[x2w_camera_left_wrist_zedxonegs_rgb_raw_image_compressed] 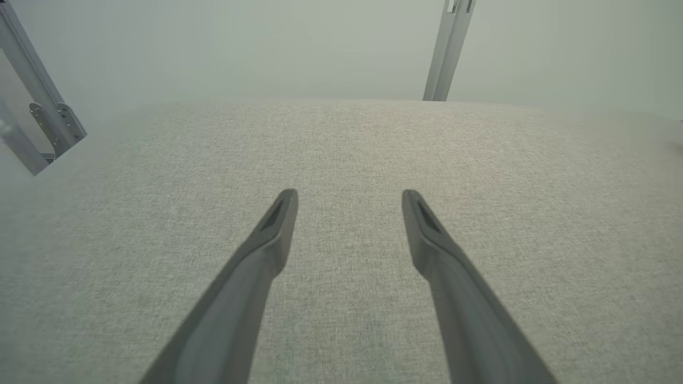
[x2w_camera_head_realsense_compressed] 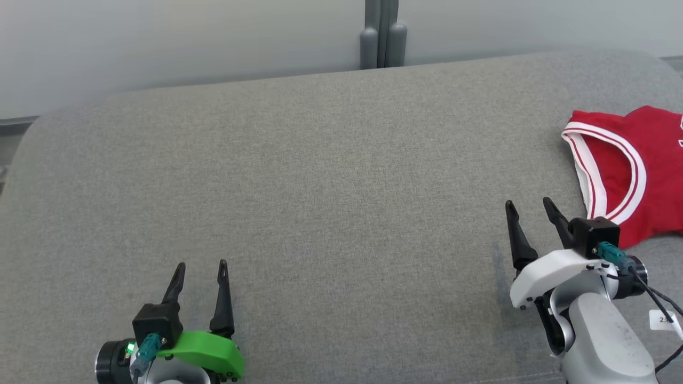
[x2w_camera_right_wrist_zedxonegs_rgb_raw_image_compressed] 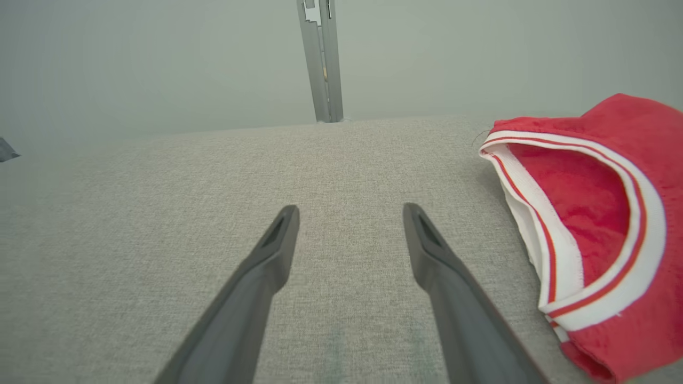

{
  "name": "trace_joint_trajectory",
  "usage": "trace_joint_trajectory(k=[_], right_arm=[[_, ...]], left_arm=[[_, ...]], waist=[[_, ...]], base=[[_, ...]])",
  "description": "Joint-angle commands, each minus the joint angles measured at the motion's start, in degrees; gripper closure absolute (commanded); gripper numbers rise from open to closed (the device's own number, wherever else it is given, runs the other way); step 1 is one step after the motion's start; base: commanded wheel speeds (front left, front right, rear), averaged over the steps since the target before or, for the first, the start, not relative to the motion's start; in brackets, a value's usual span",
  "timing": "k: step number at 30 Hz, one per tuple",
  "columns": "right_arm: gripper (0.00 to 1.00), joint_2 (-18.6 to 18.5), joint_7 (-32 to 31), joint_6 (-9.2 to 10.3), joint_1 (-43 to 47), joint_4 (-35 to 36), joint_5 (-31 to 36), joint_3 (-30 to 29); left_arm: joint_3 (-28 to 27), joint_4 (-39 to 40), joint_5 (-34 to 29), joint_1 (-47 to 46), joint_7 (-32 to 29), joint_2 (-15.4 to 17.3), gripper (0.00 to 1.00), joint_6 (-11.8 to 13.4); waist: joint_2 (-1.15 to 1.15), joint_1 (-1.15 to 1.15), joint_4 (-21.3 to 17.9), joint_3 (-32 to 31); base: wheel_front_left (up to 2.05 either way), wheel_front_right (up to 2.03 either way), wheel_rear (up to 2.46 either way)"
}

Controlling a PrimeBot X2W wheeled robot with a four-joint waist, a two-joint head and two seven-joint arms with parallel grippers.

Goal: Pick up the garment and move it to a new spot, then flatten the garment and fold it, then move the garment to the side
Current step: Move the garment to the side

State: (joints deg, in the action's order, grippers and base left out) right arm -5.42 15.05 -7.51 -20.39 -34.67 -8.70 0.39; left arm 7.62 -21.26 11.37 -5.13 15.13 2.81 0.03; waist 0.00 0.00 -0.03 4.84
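Currently garment [x2w_camera_head_realsense_compressed: 648, 176] lies bunched at right of cushion [x2w_camera_head_realsense_compressed: 320, 186], just beside right gripper [x2w_camera_head_realsense_compressed: 528, 201], left gripper [x2w_camera_head_realsense_compressed: 201, 264] well apart, both w/ jaws spread, empty; prob. light, limp, so pinch at white trim [x2w_camera_right_wrist_zedxonegs_rgb_raw_image_compressed: 531, 229].

Left gripper [x2w_camera_head_realsense_compressed: 201, 264]: dark tapered fingers [x2w_camera_head_realsense_compressed: 221, 298], green cover [x2w_camera_head_realsense_compressed: 208, 346]. Right gripper [x2w_camera_head_realsense_compressed: 528, 201]: white cover [x2w_camera_head_realsense_compressed: 549, 266], grey forearm [x2w_camera_head_realsense_compressed: 608, 341]; teal plug [x2w_camera_head_realsense_compressed: 608, 250], black cable [x2w_camera_head_realsense_compressed: 653, 298] beside black camera block [x2w_camera_head_realsense_compressed: 593, 234].

**Red jersey, bunched at far R**

Garment [x2w_camera_head_realsense_compressed: 661, 181]: red top w/ white-and-red striped trim round a gaping opening. Lies crumpled, not flat, on grey fabric surface [x2w_camera_head_realsense_compressed: 320, 186] at its R end. Opening faces centre. R part cut off by head view's edge.
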Motion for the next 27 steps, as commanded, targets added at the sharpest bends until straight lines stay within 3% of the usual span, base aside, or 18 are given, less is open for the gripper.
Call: trace_joint_trajectory(k=[1, 27], right_arm=[[0.00, 0.02, 0.12, 0.06, 1.21, 0.29, 0.47, -0.13], [0.00, 2.43, 0.12, 0.06, 9.05, 5.22, 9.50, -0.33]], left_arm=[[-0.50, -0.22, -0.19, 0.83, -0.05, 0.22, 0.00, 0.37], [-4.55, -1.62, -0.21, 3.61, -0.05, 0.24, 0.00, 1.35]], waist=[[0.00, 0.00, 1.45, -2.85], [0.00, 0.00, -0.24, -7.05]], base=[[0.00, 0.00, 0.00], [0.00, 0.00, 0.00]])
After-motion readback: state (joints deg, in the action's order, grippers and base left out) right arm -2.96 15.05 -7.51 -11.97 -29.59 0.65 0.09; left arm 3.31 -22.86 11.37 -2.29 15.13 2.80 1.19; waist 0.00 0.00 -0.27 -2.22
